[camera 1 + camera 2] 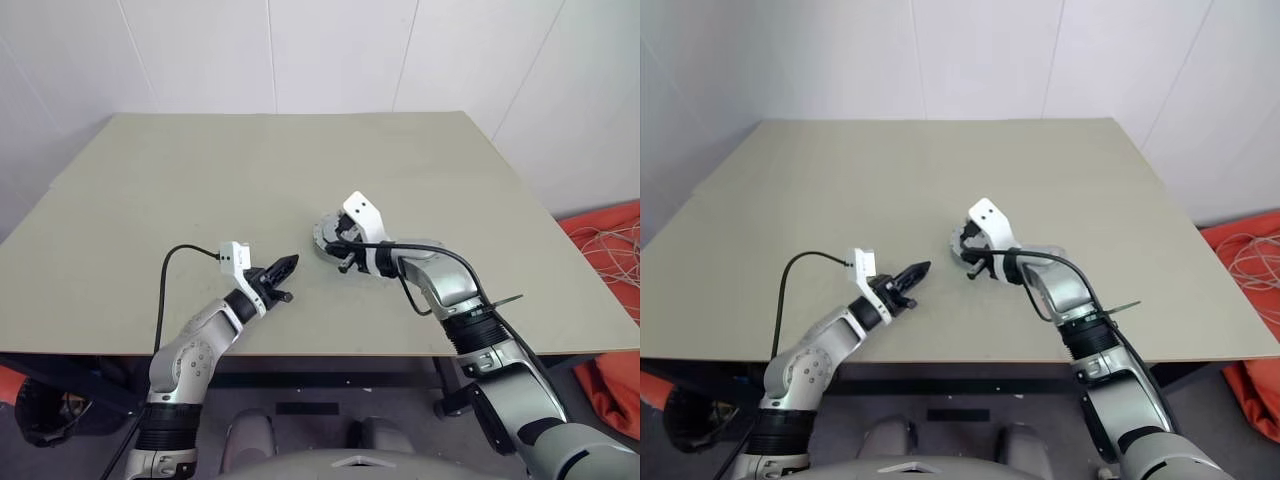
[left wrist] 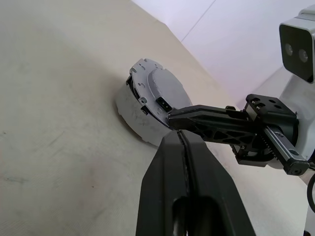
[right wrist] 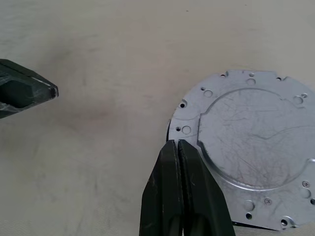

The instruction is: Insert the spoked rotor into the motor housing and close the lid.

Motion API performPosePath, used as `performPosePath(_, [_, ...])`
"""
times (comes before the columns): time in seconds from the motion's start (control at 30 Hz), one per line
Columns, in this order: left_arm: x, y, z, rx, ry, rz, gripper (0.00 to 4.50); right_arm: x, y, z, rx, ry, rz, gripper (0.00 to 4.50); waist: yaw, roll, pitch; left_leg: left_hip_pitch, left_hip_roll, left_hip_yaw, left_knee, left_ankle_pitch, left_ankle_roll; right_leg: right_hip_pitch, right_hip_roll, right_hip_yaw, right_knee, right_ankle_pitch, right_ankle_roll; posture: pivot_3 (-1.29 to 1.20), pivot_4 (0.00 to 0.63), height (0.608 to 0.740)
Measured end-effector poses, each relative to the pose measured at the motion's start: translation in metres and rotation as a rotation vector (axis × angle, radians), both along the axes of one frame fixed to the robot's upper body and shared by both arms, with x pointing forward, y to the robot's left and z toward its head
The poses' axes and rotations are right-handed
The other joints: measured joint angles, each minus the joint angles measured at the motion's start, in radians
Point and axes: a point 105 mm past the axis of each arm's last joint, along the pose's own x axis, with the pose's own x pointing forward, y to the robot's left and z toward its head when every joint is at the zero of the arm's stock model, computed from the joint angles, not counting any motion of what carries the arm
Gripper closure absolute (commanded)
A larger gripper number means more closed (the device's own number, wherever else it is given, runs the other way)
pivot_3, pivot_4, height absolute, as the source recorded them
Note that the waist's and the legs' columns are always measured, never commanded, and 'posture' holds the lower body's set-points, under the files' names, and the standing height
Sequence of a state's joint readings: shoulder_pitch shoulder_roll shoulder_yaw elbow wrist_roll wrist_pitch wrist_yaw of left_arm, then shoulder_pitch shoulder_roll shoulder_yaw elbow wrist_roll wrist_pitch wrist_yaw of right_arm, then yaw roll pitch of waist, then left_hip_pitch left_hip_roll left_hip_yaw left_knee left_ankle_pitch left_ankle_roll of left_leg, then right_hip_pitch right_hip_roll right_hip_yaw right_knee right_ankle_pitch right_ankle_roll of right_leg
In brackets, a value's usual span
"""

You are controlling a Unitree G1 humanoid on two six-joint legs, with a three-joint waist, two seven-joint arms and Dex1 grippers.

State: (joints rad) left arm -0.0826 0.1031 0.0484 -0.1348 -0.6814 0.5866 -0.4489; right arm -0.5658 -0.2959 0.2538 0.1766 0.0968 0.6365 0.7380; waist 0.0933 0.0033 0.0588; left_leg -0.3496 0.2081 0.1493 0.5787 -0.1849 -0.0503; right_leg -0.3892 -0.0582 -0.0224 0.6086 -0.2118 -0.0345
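You're close to the end, judging by the scene: the lid (image 3: 256,147) lies plain side up over the motor housing (image 2: 132,110) mid-counter (image 1: 200,190), and no spoked rotor is visible, so it is presumably inside. The right end effector (image 3: 177,143), pressed together and empty, sits at the lid's edge. The left end effector (image 1: 287,264), also pressed together, hovers nearby. What's left is confirming the lid seats flat.
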Motion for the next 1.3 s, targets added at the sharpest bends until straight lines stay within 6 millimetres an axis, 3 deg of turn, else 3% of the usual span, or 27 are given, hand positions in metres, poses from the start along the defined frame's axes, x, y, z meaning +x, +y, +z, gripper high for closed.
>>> performPosePath(0.07, [0.0,0.0,0.0,0.0,0.0,-0.001,4.5,-0.006,0.004,0.003,0.035,-0.005,0.03,4.49,0.0,0.0,0.0,-0.001,0.0,0.0,0.0,0.0,0.0,-0.001,0.0,0.0,0.0,0.0,0.0,0.0,0.0,0.74])
performPosePath(0.17, [0.0,0.0,0.0,0.0,0.001,-0.003,4.5,-0.013,0.016,0.033,0.156,-0.076,0.08,4.49,0.0,0.0,0.0,-0.002,0.0,0.0,-0.001,0.0,0.0,-0.002,0.0,0.0,0.0,0.0,0.0,0.0,0.0,0.74])
performPosePath(0.27, [-0.001,-0.001,0.0,0.001,0.001,-0.004,4.5,-0.016,0.018,0.069,0.238,-0.181,0.114,3.91,0.001,0.0,0.0,-0.001,0.0,0.0,-0.001,0.0,0.0,-0.001,0.0,0.0,0.0,0.0,0.0,0.0,0.0,0.74])
performPosePath(0.47, [-0.001,-0.001,0.0,-0.001,-0.001,-0.008,4.5,-0.006,0.011,0.07,0.255,-0.206,0.026,1.9,0.0,0.0,0.0,0.0,0.0,0.0,-0.001,0.001,-0.001,-0.001,0.0,0.0,0.0,-0.003,0.005,0.0,0.0,0.74])
performPosePath(0.67, [-0.002,-0.001,0.002,0.001,-0.01,-0.016,4.5,0.01,-0.001,0.044,0.202,-0.202,-0.092,0.03,0.0,0.0,0.0,-0.001,0.0,0.0,-0.001,0.001,-0.001,-0.001,0.0,0.0,0.0,0.0,0.0,0.0,0.0,0.74])
performPosePath(0.9, [-0.005,0.001,0.005,0.007,-0.021,-0.028,4.5,0.014,-0.002,0.02,0.185,-0.163,-0.132,0.03,-0.002,0.0,0.0,-0.001,0.0,0.0,-0.002,0.001,-0.001,-0.002,0.0,0.0,-0.001,0.0,0.0,0.0,0.0,0.74])
performPosePath(1.3, [-0.005,0.001,0.005,0.01,-0.023,-0.033,4.5,0.025,-0.014,-0.002,0.14,-0.162,-0.23,0.03,-0.002,0.0,0.0,-0.001,0.0,0.0,-0.001,0.001,-0.001,-0.001,0.0,0.0,0.0,0.0,0.0,0.0,0.0,0.74])
